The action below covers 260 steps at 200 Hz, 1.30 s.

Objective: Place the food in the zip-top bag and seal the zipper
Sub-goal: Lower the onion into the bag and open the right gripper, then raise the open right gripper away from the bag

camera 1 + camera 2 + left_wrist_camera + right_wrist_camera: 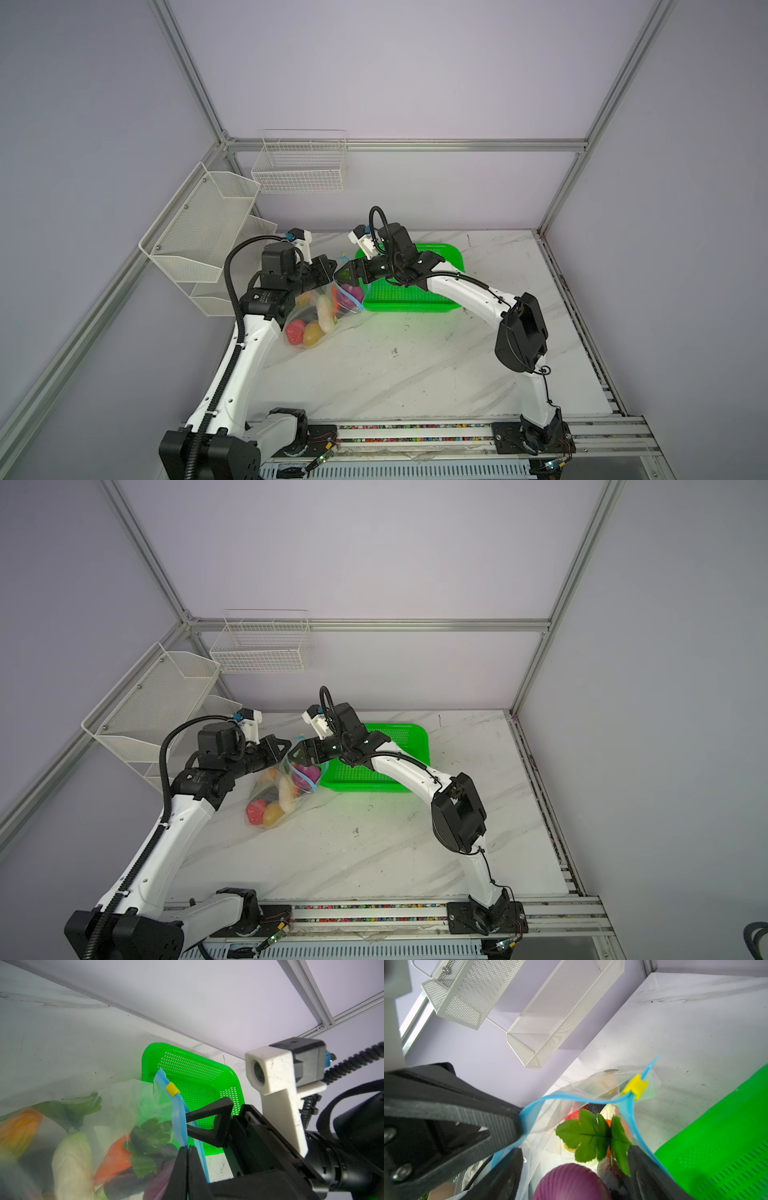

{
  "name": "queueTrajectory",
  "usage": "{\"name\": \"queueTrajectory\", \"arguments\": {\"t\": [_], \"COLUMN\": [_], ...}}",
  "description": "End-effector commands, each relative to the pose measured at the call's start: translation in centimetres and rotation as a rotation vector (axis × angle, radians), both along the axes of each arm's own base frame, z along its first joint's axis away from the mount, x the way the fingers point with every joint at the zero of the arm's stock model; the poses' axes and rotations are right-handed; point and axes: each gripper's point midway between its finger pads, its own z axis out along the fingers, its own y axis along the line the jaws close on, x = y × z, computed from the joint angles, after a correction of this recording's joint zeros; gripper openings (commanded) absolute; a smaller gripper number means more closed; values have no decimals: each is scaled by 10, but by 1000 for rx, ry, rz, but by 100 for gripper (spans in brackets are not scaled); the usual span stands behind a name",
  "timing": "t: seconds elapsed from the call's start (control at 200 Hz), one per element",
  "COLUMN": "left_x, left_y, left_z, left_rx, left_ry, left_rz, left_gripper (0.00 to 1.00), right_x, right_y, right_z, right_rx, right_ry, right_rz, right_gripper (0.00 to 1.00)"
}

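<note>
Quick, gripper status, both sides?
Left gripper: closed on the light blue zipper strip of the clear plastic zip-top bag.
Right gripper: open, holding nothing, fingers at the bag's mouth.

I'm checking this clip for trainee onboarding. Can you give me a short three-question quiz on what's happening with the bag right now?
1. True or false: the bag is zipped shut.
2. What is the left gripper clamping between its fingers? A) the green basket B) the blue strip of the bag C) the carrot
3. Fill in: the slider on the strip is ____.
Key: 1 false, the mouth gapes open; 2 B; 3 yellow.
</note>
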Motion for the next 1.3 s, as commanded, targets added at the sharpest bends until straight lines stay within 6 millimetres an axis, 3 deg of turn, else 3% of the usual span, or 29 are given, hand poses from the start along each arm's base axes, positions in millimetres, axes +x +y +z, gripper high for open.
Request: {"name": "queueTrajectory", "arguments": {"t": [0.0, 0.08, 0.23, 0.365, 0.54, 0.7, 0.81, 0.985, 1.16, 1.295], "left_x": [-4, -4, -4, -5, -7, -10, -12, -15, -20, -22], "left_y": [-2, -2, -3, -2, -1, -2, -2, -1, 1, 1], "left_z": [58, 59, 61, 60, 60, 57, 57, 58, 60, 59], "left_rx": [9, 10, 10, 9, 6, 5, 4, -1, 6, 7], "left_ry": [-155, -157, -161, -159, -161, -154, -154, -155, -160, -156], "left_rz": [-20, -22, -25, -23, -19, -20, -20, -18, -6, -10], "left_gripper": [0, 0, 0, 0, 0, 0, 0, 0, 0, 0], "right_x": [-2, -5, -8, -8, -17, -43, -52, -50, -25, -3], "right_y": [-15, -25, -50, -69, -111, -139, -159, -159, -154, -154], "right_z": [49, 51, 36, 30, 13, -29, -78, -120, -146, -155], "right_rx": [37, 16, -99, -139, -228, -220, -276, -268, -305, -306], "right_ry": [-83, -77, -108, -105, -96, -41, -2, -6, -51, -63], "right_rz": [-31, -39, -95, -159, -278, -314, -357, -369, -406, -437], "right_gripper": [78, 71, 59, 59, 58, 55, 50, 48, 48, 48]}}
